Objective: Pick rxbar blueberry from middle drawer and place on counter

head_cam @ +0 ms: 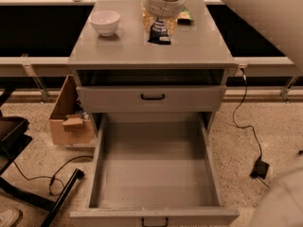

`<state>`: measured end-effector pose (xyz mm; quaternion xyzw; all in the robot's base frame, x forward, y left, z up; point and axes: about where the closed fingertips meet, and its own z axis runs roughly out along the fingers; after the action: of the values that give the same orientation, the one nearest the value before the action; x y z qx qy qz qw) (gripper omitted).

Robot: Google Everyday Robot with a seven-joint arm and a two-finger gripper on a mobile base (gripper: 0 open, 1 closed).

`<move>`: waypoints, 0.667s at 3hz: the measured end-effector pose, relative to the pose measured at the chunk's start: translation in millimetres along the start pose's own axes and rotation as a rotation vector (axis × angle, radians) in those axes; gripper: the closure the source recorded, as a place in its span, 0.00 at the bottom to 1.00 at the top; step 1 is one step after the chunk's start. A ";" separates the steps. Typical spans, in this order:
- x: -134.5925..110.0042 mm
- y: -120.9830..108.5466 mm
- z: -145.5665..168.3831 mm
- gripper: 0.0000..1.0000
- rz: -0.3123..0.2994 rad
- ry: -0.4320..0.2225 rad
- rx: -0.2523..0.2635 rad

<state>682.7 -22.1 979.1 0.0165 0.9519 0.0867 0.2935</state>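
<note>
The rxbar blueberry, a dark navy wrapper with white print, hangs upright from my gripper over the middle of the counter. The gripper is shut on the bar's upper end. I cannot tell whether the bar's lower end touches the counter top or is clear of it. The middle drawer is pulled fully out towards me and nothing lies in it. My white arm comes in from the upper right and hides the back of the counter.
A white bowl stands at the counter's back left. A green snack bag peeks out behind the arm at the back right. Another grey drawer front with a black handle is shut. A cardboard box and cables lie on the floor.
</note>
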 end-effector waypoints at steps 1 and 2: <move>-35.1 31.3 34.3 1.00 -0.002 -0.032 -0.006; -60.4 37.6 90.4 1.00 0.041 -0.041 0.024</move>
<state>782.6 24.1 945.8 0.0413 0.9461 0.0810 0.3107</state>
